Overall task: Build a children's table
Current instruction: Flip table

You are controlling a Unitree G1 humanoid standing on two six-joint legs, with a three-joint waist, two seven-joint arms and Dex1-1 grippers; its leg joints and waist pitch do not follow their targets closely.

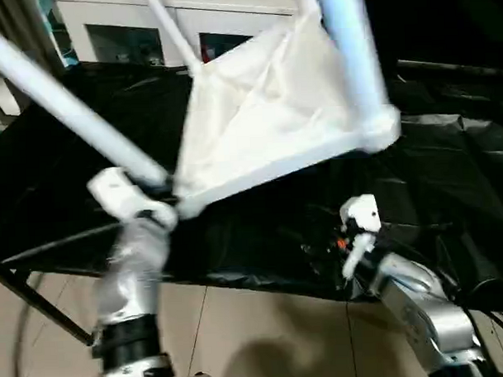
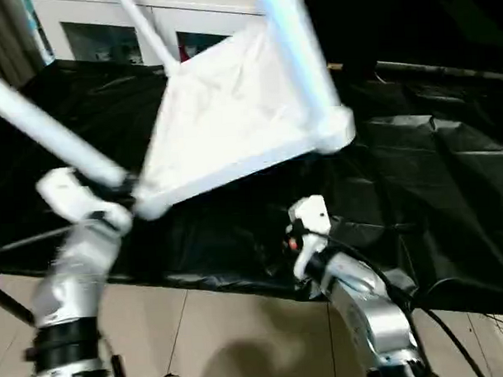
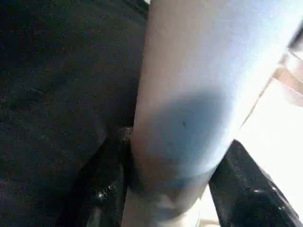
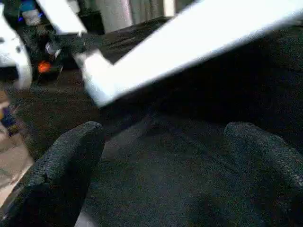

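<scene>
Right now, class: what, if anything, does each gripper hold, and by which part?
The left gripper is shut on a table leg, close to the corner socket of the table top. The right gripper is open, holding nothing.

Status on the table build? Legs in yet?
Done: at least three legs stand in the tabletop. In hand: left gripper is shut on the near-left leg, tabletop tilted above the black-covered bench. Right gripper open. Left: fourth leg unconfirmed, setting upright.

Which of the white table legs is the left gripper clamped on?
The leg running up toward the robot's left from the tabletop's near corner: the left gripper grips its base. The other legs rise farther back, ungripped.
</scene>
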